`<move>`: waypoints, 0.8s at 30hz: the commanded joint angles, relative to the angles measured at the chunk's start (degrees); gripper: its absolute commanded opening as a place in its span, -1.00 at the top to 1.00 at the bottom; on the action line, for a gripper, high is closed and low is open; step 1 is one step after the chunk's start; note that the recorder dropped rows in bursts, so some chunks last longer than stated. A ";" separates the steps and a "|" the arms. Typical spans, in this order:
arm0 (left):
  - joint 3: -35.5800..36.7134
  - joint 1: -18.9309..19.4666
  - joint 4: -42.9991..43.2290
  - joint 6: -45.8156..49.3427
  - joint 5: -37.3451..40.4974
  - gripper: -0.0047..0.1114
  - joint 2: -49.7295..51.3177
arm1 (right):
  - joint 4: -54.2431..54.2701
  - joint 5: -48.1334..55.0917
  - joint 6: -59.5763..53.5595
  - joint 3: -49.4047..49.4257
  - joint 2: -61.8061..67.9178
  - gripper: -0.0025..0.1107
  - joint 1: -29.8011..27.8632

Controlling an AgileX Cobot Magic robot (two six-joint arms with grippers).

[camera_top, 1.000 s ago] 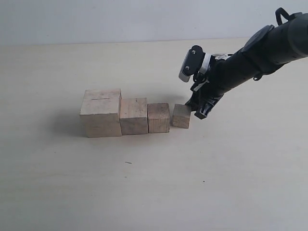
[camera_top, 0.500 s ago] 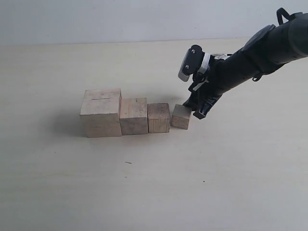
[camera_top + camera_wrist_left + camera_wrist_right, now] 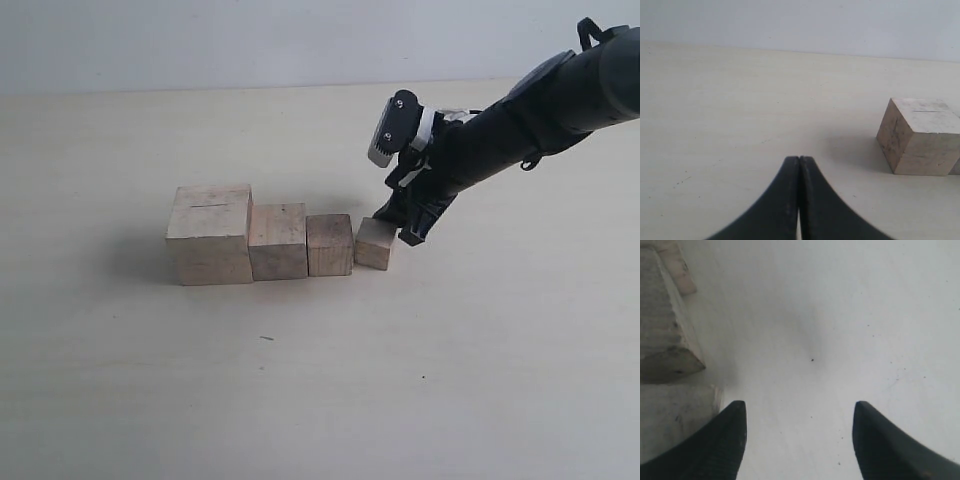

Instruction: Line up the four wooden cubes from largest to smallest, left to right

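Note:
The four wooden cubes stand in a row, sizes falling from left to right: largest point(image 3: 210, 235), second point(image 3: 278, 241), third point(image 3: 329, 244), smallest point(image 3: 375, 243). The smallest is turned a little and sits against the third. My right gripper point(image 3: 400, 226) is low at the smallest cube's right side, open, with only bare table between its fingers. In the right wrist view the right gripper point(image 3: 800, 405) has one finger point(image 3: 732, 432) beside the smallest cube point(image 3: 675, 420). My left gripper point(image 3: 799, 159) is shut and empty, off to the side of the largest cube point(image 3: 920, 137), whose top has a thin slit.
The pale table point(image 3: 320, 380) spreads wide around the row, with a small dark speck point(image 3: 267, 338) in front of it. The right arm point(image 3: 530, 110) slants in from the upper right. A plain wall point(image 3: 250, 40) closes the back.
My right gripper has shifted slightly left, and the smallest cube has slid a little left with it, closing the gap to the third cube.

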 commanded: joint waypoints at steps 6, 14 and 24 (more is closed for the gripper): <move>-0.05 -0.42 -0.15 -0.07 -0.42 0.92 -0.24 | 0.45 -2.52 0.08 0.12 -1.23 -0.09 -0.11; -0.05 -0.42 -0.15 -0.07 -0.42 0.92 -0.24 | -19.76 -6.15 34.62 0.12 -9.92 -0.09 -0.11; -0.05 -0.42 -0.15 -0.07 -0.42 0.92 -0.24 | -31.51 11.81 81.41 0.12 -12.19 0.44 -0.11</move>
